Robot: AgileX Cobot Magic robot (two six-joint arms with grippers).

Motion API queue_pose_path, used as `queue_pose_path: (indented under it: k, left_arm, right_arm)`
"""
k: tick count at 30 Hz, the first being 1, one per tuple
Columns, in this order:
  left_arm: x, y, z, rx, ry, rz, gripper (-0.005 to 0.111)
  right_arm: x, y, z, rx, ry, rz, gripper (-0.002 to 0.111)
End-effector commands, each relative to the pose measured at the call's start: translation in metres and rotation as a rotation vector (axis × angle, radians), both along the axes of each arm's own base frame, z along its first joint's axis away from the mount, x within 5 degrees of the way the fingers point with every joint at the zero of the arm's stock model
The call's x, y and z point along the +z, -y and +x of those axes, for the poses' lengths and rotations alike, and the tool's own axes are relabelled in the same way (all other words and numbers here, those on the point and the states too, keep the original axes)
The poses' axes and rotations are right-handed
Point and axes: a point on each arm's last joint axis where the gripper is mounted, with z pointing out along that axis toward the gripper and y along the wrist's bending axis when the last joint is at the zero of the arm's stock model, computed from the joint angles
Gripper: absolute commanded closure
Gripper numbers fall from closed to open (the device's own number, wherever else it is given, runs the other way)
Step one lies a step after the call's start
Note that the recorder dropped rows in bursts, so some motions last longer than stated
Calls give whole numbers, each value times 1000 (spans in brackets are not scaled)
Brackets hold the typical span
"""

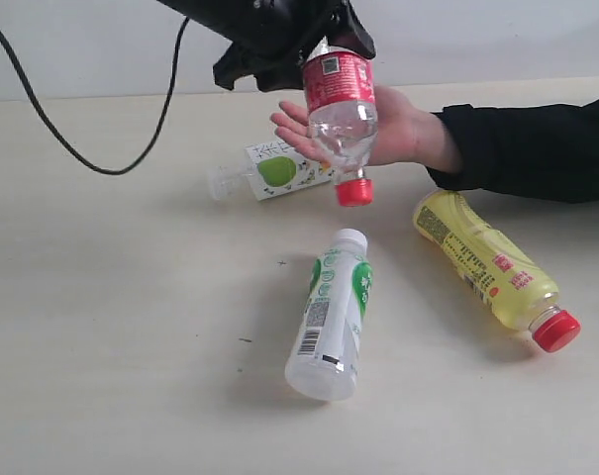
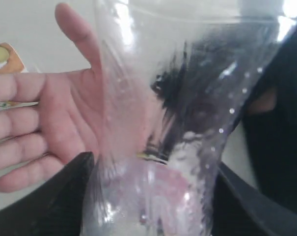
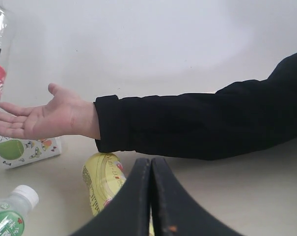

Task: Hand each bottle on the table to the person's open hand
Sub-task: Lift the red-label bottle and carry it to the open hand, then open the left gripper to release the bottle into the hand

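The clear bottle (image 1: 341,119) with the red cap and red label hangs upside down in the upper middle of the exterior frame. Its cap points at the table (image 1: 101,346), and its base is clamped in the robot's left hand (image 1: 317,51). It sits right in front of the person's open hand (image 1: 398,129), which is held palm up. Whether plastic touches skin cannot be told.

The small green-apple bottle (image 1: 269,170) lies just left of the palm, and the white bottle with the green label (image 1: 334,312) lies at lower centre. The yellow bottle (image 1: 487,267) is at lower right, below the black sleeve (image 1: 537,148). The robot's right hand (image 3: 150,196) is pressed closed on nothing.

The main risk is timing. The person's fingers are flat, not curled, so letting go now would probably drop the bottle cap-first beside the apple bottle. It also seems to sit toward the fingertips rather than over the palm centre, so it could roll off.
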Motion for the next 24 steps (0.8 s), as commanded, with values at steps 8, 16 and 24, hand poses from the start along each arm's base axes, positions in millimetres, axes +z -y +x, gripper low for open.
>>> queue_pose_path:
  k: [8,16,24]
  left_arm:
    - [-38,11,37,396,-167,-306,74]
    - [-50,13,40,400,-174,-284,45]
    - [-51,13,40,393,-166,-274,16]
  right_arm:
    - [-1,0,0,-4,3,-6,108]
    - [-1,0,0,-4,3,-4,108]
    - [-1,0,0,-4,3,-4,108]
